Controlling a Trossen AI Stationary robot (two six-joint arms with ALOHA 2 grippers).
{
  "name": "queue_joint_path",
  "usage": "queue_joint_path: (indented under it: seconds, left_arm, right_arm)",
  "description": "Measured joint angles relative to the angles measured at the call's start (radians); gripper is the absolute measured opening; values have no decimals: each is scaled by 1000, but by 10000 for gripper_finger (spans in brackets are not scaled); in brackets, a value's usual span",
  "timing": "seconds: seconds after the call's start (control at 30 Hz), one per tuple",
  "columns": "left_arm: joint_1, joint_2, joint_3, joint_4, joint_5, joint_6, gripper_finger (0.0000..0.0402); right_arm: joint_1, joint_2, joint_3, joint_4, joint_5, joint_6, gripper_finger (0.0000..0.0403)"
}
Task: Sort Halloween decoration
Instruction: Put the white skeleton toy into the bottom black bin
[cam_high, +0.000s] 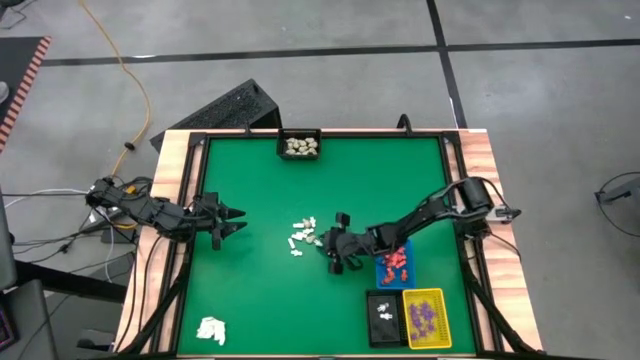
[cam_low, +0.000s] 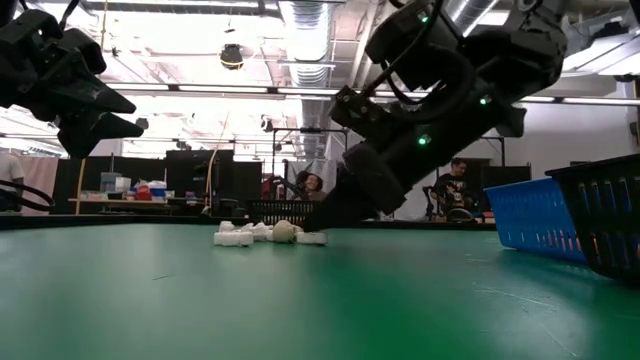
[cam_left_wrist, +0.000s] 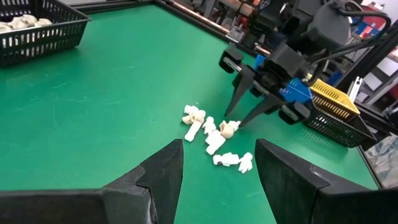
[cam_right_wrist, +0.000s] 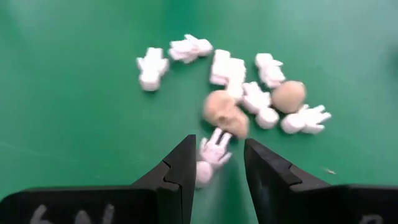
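Lying in a loose cluster near the middle of the green tabletop are small white figurine pieces, with two cream skull-like pieces mixed among them. The right gripper is down at the edge of this cluster away from the left arm, its fingers partly apart and straddling one white hand-shaped piece that lies on the tabletop just before a cream skull; no lifting shows, and I cannot tell whether the fingers touch it. Beside the right arm, on the side away from the cluster, a blue tray holds orange-red pieces. Next to it, nearer the tabletop's front edge, a black tray holds a few white pieces, and a yellow tray beside that one holds purple pieces. At the far edge of the tabletop, a black basket holds cream pieces. The left gripper hangs above the tabletop, well apart from the cluster, its fingers partly apart with nothing between them. A white wad lies near the front corner on the left arm's side.
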Motion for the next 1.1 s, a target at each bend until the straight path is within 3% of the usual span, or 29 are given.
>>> queue_joint_path:
  seconds: [0.5,0.63,0.9,1.1]
  left_arm:
    - [0,0,0,1,-1,-1,189]
    - [0,0,0,1,-1,-2,189]
    - [0,0,0,1,0,-12,189]
    - [0,0,0,1,0,-17,189]
  right_arm:
    - [-4,34,3,-19,5,98,129]
    - [-4,33,3,-27,5,105,104]
    - [-3,32,8,-32,6,104,15]
    - [12,36,64,-61,8,67,8]
